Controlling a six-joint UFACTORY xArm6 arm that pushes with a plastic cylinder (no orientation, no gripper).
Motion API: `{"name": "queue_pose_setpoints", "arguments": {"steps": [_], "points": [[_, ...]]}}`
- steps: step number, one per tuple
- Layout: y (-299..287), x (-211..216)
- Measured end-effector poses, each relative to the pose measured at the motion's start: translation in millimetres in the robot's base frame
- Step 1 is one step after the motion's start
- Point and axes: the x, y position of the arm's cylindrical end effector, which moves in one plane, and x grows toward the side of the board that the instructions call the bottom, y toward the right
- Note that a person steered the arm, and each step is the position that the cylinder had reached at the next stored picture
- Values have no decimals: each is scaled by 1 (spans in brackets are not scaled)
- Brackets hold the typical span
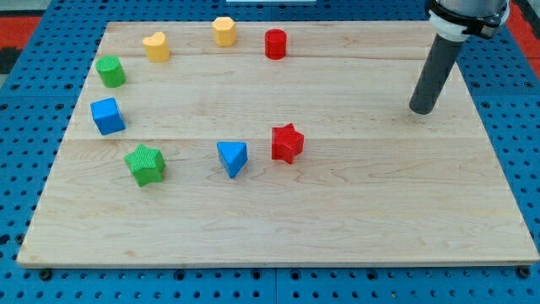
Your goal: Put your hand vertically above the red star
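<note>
The red star [287,143] sits near the middle of the wooden board [354,211]. My tip [421,111] rests on the board well to the view's right of the star and slightly higher in the view. The dark rod rises from it toward the view's top right. A blue triangle [233,157] lies just left of the red star. Nothing touches the star.
A green star [146,164] and a blue cube [107,116] lie at the left. A green cylinder [110,72], a yellow heart [156,46], a yellow hexagon [224,31] and a red cylinder [276,44] arc along the top. Blue pegboard [25,169] surrounds the board.
</note>
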Motion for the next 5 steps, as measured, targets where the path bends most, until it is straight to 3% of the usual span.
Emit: {"name": "queue_pose_setpoints", "arguments": {"steps": [4,5], "points": [[-23,15],[-138,22]]}}
